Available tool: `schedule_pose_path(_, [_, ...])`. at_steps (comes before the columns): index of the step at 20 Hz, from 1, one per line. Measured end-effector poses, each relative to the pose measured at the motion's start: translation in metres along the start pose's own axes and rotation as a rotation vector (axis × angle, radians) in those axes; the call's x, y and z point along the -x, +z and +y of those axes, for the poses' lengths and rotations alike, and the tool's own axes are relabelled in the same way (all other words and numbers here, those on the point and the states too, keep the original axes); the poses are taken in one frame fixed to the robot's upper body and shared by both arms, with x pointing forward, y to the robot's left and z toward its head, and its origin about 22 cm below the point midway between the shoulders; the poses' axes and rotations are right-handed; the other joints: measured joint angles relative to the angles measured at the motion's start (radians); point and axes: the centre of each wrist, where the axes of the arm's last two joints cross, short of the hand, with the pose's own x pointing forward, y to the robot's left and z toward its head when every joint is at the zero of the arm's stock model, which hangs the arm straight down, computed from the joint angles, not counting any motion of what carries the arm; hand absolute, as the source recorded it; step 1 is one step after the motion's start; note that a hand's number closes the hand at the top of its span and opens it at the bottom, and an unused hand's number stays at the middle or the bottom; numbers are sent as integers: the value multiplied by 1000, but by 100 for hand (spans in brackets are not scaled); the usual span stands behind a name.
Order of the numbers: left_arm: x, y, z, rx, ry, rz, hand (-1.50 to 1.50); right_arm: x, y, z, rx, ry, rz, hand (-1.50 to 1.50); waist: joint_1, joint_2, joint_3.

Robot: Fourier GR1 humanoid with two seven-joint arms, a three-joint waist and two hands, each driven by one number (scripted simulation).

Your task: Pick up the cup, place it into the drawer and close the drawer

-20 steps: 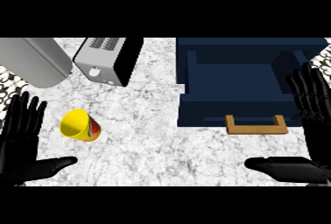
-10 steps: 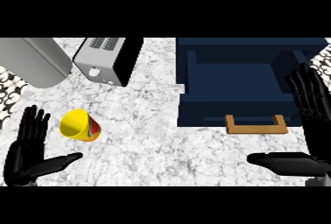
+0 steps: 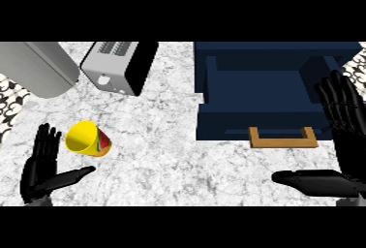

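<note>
My left hand [image 3: 43, 169], fingers straight and spread, is just beside the yellow cup [image 3: 87, 139]. My right hand [image 3: 346, 140] is likewise open, beside the open drawer [image 3: 257, 87].

Toaster [image 3: 118, 65] and grey appliance [image 3: 36, 68] cut off at top, right robot hand [image 3: 346, 140] clipped at right edge

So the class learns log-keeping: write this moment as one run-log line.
cup: on counter, not yet picked | left hand: open, beside cup | right hand: open, beside drawer | drawer: open
</note>
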Motion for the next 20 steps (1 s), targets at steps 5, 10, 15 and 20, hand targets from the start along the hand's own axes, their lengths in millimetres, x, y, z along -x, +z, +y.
schedule_pose_path(5, [25, 0, 9, -11, 14, -8, -150, 3, 1, 2, -13, 2, 1, -150, -2, 0, 0])
schedule_pose_path(10, [39, -2, 19, -16, 30, -21, -150, 3, 3, -3, -17, 1, -6, -150, -3, 0, 0])
schedule_pose_path(15, [50, -7, 18, -18, 24, -36, -150, 0, -2, -2, -20, -1, -2, -150, -9, 3, -2])
schedule_pose_path(20, [54, -9, 15, -12, 14, -24, -150, 1, -4, -4, -22, -8, -8, -150, -11, 4, -2])
